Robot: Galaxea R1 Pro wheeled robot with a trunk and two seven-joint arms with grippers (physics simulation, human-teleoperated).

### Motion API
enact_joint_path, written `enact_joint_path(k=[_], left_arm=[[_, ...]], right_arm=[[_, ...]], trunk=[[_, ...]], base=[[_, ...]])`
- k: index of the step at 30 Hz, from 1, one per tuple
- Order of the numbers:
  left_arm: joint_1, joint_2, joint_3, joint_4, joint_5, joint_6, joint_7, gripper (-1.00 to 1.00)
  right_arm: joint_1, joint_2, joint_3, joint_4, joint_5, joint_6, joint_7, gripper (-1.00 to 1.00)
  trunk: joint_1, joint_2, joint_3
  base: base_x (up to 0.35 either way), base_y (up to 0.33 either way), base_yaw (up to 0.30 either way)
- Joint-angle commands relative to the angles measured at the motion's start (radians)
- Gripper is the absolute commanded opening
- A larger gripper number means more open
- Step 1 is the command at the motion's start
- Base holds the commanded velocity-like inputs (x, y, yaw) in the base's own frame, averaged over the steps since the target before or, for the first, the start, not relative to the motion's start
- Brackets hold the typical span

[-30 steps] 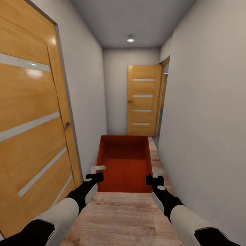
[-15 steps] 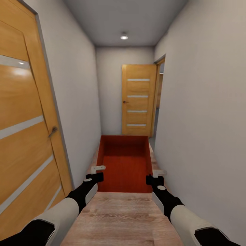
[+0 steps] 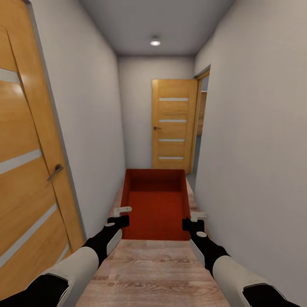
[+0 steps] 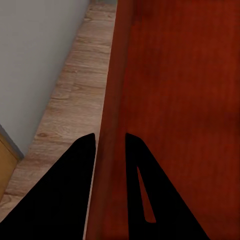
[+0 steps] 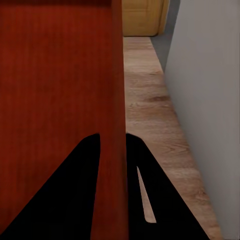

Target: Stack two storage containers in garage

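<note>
Advancing along the corridor, the robot is drawing nearer to the far wooden door (image 3: 173, 123), while the near door (image 3: 25, 162) on its left is sliding out past the edge of the head view. One storage container (image 3: 155, 204), red-orange and open-topped, is being carried level in front of the trunk, above the wood-plank floor (image 3: 153, 273) and between the white walls. Left gripper (image 4: 110, 142) is straddling the container's left wall, one finger inside and one outside, clamped on it; right gripper (image 5: 112, 142) is pinching the right wall likewise.
</note>
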State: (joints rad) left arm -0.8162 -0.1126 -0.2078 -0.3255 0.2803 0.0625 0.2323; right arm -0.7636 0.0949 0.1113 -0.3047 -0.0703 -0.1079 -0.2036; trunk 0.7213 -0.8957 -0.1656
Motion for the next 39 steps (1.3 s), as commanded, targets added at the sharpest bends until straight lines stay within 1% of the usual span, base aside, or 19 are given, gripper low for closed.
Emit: enact_joint_path(k=[1,15,35,37,39], left_arm=[[0.000,0.056,-0.007,-0.004,-0.012,0.007,0.053,-1.00],[0.000,0.054,-0.007,-0.004,-0.012,0.008,0.053,-1.00],[0.000,0.054,-0.007,-0.004,-0.012,0.007,0.053,-1.00],[0.000,0.055,-0.007,-0.004,-0.012,0.007,0.053,-1.00],[0.000,0.055,-0.007,-0.004,-0.012,0.007,0.053,-1.00]], right_arm=[[-0.002,-0.001,-0.039,0.001,-0.010,-0.005,-0.082,-1.00],[-0.002,-0.001,-0.039,0.002,-0.012,-0.004,-0.082,-1.00],[-0.002,-0.001,-0.039,0.002,-0.010,-0.004,-0.083,-1.00],[-0.002,0.011,-0.039,0.003,-0.009,-0.004,-0.083,-1.00],[-0.002,0.015,-0.039,0.003,-0.008,-0.004,-0.082,-1.00]], trunk=[[0.001,-0.001,-0.001],[0.001,-0.001,-0.001],[0.001,-0.001,-0.001],[0.001,-0.001,-0.001],[0.001,-0.001,-0.001]], base=[[0.325,0.066,0.000],[0.325,0.086,0.000],[0.325,0.005,-0.009],[0.326,0.000,-0.208],[0.326,0.000,-0.110]])
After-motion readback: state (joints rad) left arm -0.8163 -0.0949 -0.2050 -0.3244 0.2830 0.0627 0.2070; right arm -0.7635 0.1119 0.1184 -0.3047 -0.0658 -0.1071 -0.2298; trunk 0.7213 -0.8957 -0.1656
